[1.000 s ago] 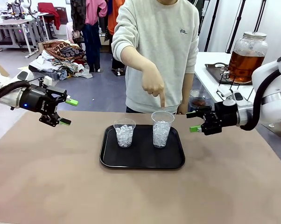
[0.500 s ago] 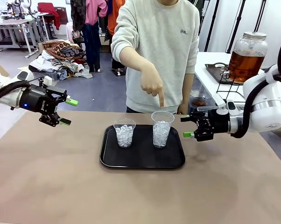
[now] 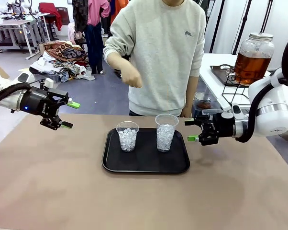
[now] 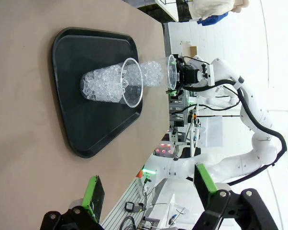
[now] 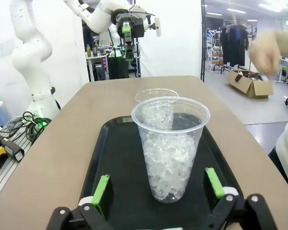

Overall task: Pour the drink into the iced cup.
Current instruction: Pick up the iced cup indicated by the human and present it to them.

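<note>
Two clear iced cups stand on a black tray [image 3: 146, 167]: a taller one [image 3: 166, 132] on the right and a shorter one [image 3: 127, 135] on the left. My right gripper [image 3: 191, 130] hovers open just right of the taller cup, level with it. In the right wrist view that cup [image 5: 170, 143] stands between and just beyond my green pads [image 5: 102, 189], untouched. My left gripper [image 3: 71, 115] hangs open and empty above the table's far left. The drink [image 3: 250, 64], amber-brown, fills a big glass jar on a side table at the right.
A person stands at the far side with one hand [image 3: 132, 79] raised at chest height. A small clear cup [image 3: 203, 102] with dark contents sits beyond the table's far edge. The left wrist view has both cups [image 4: 113, 86] on the tray [image 4: 86, 139].
The person's hand, which pointed down at the taller cup, has lifted away to chest height. My right gripper moved left toward that cup, then held still. The left arm has not moved.
</note>
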`<state>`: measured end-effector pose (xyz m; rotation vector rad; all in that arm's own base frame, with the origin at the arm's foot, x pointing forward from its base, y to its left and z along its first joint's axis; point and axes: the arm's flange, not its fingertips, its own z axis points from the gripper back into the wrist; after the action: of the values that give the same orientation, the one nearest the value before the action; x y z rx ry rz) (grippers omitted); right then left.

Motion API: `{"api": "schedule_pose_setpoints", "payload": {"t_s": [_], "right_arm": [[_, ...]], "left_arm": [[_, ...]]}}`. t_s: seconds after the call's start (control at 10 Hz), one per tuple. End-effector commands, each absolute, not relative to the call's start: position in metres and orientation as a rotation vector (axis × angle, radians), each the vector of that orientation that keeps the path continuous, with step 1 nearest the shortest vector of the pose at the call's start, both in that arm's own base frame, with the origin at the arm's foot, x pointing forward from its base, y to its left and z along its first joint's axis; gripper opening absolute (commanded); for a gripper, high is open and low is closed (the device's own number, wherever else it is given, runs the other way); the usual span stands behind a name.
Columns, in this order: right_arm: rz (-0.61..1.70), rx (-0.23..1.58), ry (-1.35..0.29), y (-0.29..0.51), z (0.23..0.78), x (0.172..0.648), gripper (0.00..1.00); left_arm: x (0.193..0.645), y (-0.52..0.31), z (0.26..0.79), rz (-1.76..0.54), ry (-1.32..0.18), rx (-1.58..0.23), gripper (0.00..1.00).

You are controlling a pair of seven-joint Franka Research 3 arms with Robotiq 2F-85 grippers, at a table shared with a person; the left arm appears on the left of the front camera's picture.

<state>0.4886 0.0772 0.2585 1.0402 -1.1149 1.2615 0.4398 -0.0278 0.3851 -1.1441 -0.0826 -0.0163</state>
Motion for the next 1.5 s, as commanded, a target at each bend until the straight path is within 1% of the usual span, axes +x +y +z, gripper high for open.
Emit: {"api": "schedule_pose_setpoints", "payload": {"t_s": [0.0,0.3,0.7,1.0,1.4], "right_arm": [[1.261,1.041,-1.114,0.077,0.258,0.489,1.00],[1.239,1.051,-1.158,0.087,0.245,0.502,1.00],[1.222,1.100,-1.176,0.101,0.228,0.513,1.00],[1.223,1.148,-1.156,0.112,0.219,0.515,1.00],[1.227,1.159,-1.157,0.123,0.214,0.514,1.00]], "left_arm": [[0.439,-0.028,0.386,-0.016,-0.085,-1.147,1.00],[0.439,-0.028,0.386,-0.016,-0.085,-1.147,1.00],[0.439,-0.028,0.386,-0.016,-0.085,-1.147,1.00],[0.439,-0.028,0.386,-0.016,-0.085,-1.147,1.00],[0.439,-0.028,0.386,-0.016,-0.085,-1.147,1.00]]}}
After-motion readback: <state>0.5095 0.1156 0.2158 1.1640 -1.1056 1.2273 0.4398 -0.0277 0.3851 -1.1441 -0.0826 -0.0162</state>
